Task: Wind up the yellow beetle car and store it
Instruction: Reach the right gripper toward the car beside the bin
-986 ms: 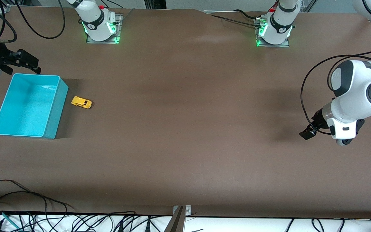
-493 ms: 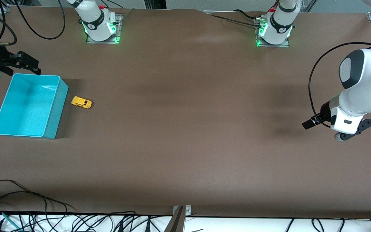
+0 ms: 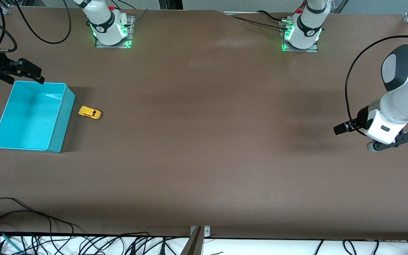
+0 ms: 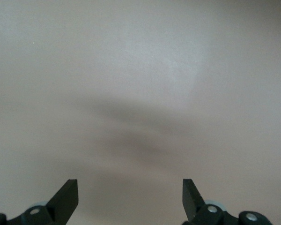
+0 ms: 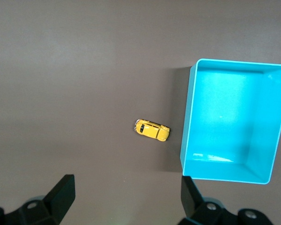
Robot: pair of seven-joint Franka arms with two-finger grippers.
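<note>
The yellow beetle car (image 3: pixel 89 112) stands on its wheels on the brown table, just beside the turquoise bin (image 3: pixel 62 120), on the bin's side toward the left arm's end. My right gripper (image 3: pixel 30 72) hangs high over this end of the table, open with nothing between its fingers. Its wrist view looks down on the car (image 5: pixel 152 131) and the bin (image 5: pixel 187 117), with the right gripper (image 5: pixel 126 185) apart from both. My left gripper (image 3: pixel 345 128) hangs open over bare table at the left arm's end. The left wrist view shows only the left gripper (image 4: pixel 130 187) and the tabletop.
The two arm bases (image 3: pixel 110 32) (image 3: pixel 301 33) stand along the edge farthest from the front camera. Loose cables (image 3: pixel 30 219) lie near the table's edge nearest that camera, with a metal bracket (image 3: pixel 198 235) at its middle.
The left arm has swung outward toward its end of the table and turned its wrist. The right gripper has held still. Car and bin have not moved.
</note>
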